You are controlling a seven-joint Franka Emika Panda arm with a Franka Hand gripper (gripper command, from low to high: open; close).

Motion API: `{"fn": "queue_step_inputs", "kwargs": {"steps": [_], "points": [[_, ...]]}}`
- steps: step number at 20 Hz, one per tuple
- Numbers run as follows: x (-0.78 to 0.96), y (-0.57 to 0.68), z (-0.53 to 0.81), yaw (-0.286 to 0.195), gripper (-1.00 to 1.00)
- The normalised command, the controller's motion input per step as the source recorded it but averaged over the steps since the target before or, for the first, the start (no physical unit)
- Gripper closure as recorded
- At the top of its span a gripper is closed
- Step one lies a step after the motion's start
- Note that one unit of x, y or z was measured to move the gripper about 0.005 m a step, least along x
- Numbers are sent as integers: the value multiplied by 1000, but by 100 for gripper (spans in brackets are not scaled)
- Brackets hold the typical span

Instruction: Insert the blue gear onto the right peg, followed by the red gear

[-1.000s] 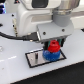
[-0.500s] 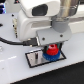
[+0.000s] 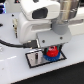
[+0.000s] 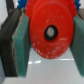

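Note:
In the exterior view my gripper hangs over the grey, black-bordered base plate. It is shut on the red gear, which sits directly above the blue gear on the plate. The right peg is under the gears, its tip showing in the red gear's centre hole. The plate's other dark post stands free toward the exterior view's left. In the wrist view the red gear fills the middle, its centre hole facing the camera, clamped between the two green pads.
The white robot arm body looms over the plate. A black cable runs across the white table on the exterior view's left. The table's dark front edge lies close below the plate.
The gripper with the red gear has come down closer onto the blue gear. The arm has moved mainly downward toward the plate.

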Motion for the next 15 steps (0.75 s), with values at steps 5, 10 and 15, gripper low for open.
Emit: {"fn": "queue_step_inputs", "kwargs": {"steps": [5, 10, 15], "points": [[13, 21, 381, 0, -100], [2, -1, 547, 0, -100], [8, 4, 113, 0, -100]]}}
